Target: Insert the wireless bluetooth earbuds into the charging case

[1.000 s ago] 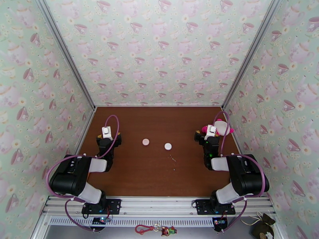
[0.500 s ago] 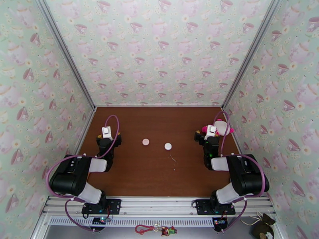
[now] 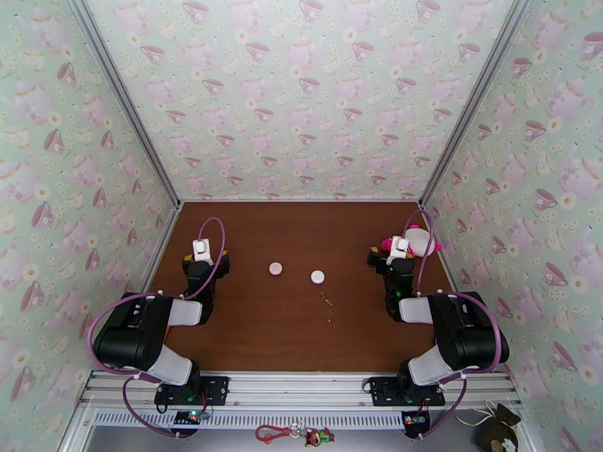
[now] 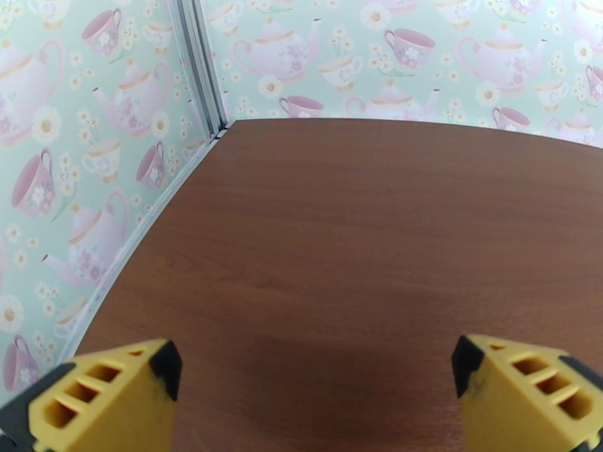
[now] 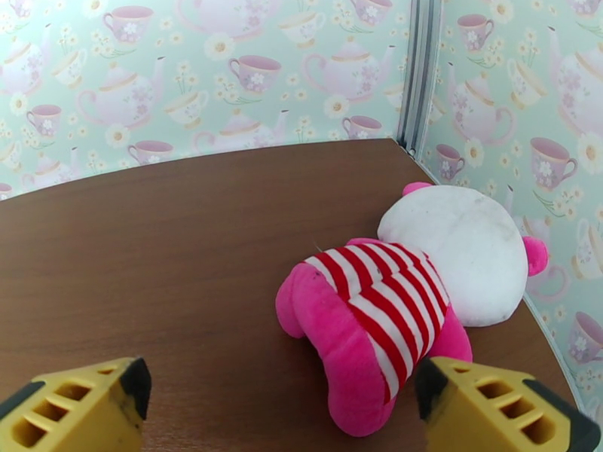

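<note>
Two small round charging cases lie mid-table in the top view, a pale pink one point(image 3: 276, 269) and a white one point(image 3: 317, 276). Just in front of the white case lie tiny pale pieces point(image 3: 325, 298) and another speck point(image 3: 329, 320), which look like the earbuds but are too small to make out. My left gripper point(image 3: 202, 254) rests at the table's left, well left of the pink case. In its wrist view, the left gripper point(image 4: 316, 363) is open over bare wood. My right gripper point(image 3: 397, 254) sits at the right, open point(image 5: 279, 386) and empty.
A pink and white plush toy point(image 5: 422, 280) in a red-striped shirt lies face down just ahead and right of my right gripper, against the right wall point(image 3: 467, 242). Teacup-patterned walls point(image 4: 113, 167) close in the brown table point(image 3: 301, 340) on three sides.
</note>
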Controlling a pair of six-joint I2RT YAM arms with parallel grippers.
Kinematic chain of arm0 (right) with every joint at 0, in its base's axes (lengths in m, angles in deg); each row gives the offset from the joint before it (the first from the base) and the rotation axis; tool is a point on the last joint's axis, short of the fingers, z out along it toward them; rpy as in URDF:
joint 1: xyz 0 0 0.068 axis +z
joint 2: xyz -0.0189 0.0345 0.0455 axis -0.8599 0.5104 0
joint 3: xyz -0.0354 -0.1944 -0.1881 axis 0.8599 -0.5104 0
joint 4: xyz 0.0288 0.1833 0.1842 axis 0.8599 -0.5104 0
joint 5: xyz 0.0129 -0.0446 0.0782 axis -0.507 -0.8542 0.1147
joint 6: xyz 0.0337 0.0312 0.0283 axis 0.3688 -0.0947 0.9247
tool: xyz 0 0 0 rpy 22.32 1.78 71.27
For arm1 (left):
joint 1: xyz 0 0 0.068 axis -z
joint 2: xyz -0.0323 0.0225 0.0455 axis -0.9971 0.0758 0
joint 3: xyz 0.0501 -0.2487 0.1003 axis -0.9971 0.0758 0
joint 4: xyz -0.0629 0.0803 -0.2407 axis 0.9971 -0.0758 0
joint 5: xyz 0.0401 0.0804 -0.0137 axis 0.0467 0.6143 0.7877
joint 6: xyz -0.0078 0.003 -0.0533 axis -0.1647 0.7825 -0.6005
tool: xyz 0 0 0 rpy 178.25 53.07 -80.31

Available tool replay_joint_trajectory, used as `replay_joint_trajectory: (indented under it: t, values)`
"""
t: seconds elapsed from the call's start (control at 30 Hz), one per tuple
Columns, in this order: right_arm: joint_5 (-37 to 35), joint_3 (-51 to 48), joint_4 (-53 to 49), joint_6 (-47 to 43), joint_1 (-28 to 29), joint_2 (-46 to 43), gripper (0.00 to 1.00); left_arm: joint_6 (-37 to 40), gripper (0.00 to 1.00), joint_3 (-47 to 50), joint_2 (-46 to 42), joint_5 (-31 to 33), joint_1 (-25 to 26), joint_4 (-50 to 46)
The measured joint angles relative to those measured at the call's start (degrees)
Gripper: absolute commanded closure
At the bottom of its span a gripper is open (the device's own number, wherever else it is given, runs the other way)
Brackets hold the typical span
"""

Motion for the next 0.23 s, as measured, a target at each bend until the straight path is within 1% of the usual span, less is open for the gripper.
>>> replay_joint_trajectory:
  t: [0.1,0.23]
  values:
    - [0.0,0.0,0.0,0.0,0.0,0.0,0.01,0.0,0.0,0.0,0.0,-0.3,-0.1,0.0]
    - [0.0,0.0,0.0,0.0,0.0,0.0,0.01,-0.2,0.0,0.0,0.0,-2.6,-1.8,-0.5]
